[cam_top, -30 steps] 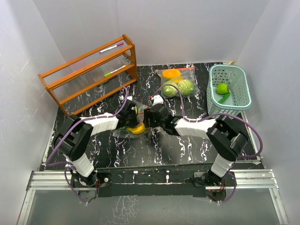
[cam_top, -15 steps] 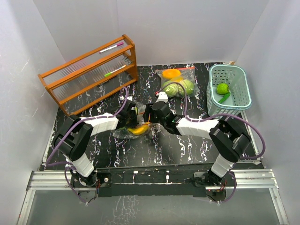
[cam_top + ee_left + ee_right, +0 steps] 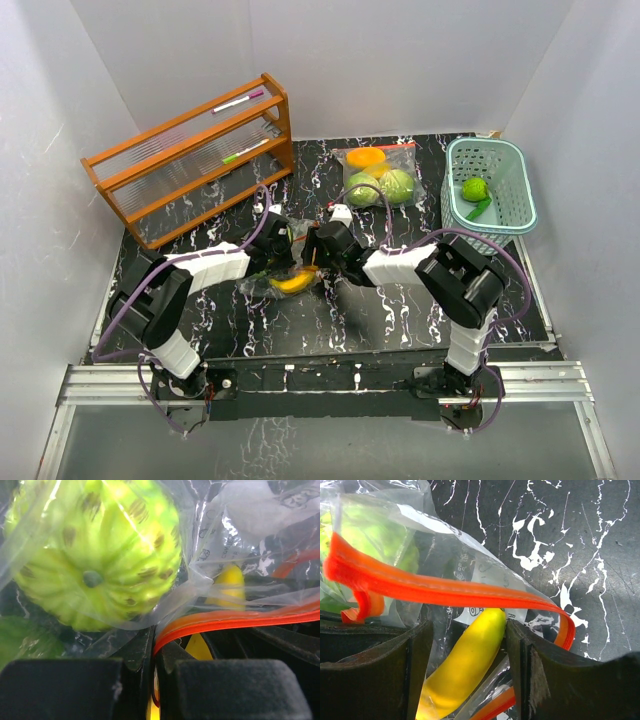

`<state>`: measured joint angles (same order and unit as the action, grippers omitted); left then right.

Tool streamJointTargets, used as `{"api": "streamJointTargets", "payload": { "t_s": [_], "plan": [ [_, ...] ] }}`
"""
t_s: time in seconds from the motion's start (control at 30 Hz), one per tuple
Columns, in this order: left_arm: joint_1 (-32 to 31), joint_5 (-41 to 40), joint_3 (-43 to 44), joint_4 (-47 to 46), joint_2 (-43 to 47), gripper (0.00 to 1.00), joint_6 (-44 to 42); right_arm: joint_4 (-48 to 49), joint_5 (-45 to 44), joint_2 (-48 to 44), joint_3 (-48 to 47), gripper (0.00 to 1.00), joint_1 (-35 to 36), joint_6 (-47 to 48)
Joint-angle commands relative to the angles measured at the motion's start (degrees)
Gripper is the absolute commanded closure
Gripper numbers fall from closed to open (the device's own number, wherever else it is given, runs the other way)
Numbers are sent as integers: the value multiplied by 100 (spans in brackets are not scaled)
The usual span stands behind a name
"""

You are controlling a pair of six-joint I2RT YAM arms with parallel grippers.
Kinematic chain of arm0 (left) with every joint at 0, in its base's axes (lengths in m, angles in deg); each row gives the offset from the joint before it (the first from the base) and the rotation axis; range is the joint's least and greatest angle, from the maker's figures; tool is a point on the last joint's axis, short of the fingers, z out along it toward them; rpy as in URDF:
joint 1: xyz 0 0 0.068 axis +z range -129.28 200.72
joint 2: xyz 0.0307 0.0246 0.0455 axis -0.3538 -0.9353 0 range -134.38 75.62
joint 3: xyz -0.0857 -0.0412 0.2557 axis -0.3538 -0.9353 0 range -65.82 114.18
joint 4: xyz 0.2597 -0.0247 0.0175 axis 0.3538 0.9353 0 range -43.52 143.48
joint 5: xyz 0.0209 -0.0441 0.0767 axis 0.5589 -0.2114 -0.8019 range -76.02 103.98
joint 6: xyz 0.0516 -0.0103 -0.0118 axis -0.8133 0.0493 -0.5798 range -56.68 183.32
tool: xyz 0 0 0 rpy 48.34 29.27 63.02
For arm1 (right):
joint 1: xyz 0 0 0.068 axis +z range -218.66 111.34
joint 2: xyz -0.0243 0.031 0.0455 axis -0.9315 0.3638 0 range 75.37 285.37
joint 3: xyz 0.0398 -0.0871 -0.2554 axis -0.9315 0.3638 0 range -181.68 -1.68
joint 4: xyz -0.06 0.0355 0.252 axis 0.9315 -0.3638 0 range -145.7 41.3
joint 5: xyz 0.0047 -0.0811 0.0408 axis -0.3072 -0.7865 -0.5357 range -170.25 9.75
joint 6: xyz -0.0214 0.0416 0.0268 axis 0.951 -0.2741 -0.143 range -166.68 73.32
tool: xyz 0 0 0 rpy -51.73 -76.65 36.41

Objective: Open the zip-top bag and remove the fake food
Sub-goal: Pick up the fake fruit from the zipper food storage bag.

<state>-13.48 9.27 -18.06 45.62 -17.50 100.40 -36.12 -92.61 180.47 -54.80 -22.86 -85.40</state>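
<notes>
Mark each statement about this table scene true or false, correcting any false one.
1. The basket holds a green toy fruit. True.
2. The wooden rack stands on the right side. False: the wooden rack stands back left.
3. A banana lies between the jaws of the right arm. True.
4. The zip strip is blue. False: the zip strip is orange-red.
5. The jaws of the left arm gape wide. False: the left arm's jaws pinch the zip strip.

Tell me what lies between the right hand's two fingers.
In the right wrist view, the yellow banana lies slantwise between the fingers of the right hand, under the arching orange strip of the zip-top bag.
</notes>
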Motion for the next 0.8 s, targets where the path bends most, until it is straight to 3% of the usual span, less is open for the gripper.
{"api": "streamJointTargets", "payload": {
  "t_s": [0.0,0.13,0.23,0.5,0.77],
  "plan": [
    [22,-71,-89,126,230,100,-69,-341,-135,192,-195,36,65,31],
    [27,-22,-72,105,180,100,-59,-525,-332,197,-302,47,131,157],
    [27,-19,-78,95,180,100,-60,-759,-761,191,-429,63,197,349],
    [27,-21,-79,104,179,100,-67,-1148,-1338,-21,-648,82,217,644],
    [26,-36,-52,163,185,100,-94,-811,-1145,-940,-712,88,-125,1065]
  ]
}}
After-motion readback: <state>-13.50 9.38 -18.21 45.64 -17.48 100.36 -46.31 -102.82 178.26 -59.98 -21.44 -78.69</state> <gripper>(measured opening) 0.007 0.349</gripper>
